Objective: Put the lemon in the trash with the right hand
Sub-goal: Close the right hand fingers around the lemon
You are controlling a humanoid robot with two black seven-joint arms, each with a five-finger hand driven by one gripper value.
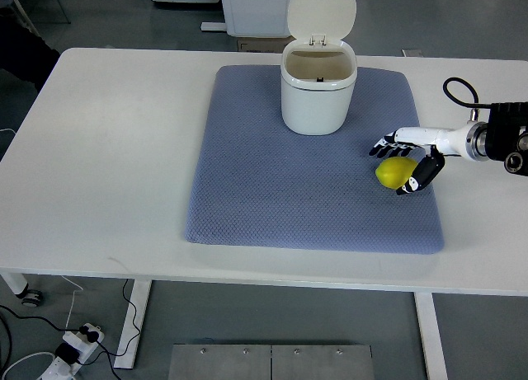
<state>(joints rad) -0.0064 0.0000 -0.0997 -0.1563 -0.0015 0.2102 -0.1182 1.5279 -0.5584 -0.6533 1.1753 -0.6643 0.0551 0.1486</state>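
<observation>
Right hand (pixel 410 159) grasps lemon (pixel 395 171) near mat's (pixel 272 190) right edge, trash bin (pixel 318 87) open

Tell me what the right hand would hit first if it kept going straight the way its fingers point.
The right hand points toward picture-left and already wraps the lemon. Beyond it, only bare blue mat; the trash bin probably lies off that line.

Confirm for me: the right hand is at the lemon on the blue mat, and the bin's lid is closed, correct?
Not quite. The top view shows the bin with its lid flipped open. The rest holds: the right hand is at the lemon on the blue mat.
</observation>
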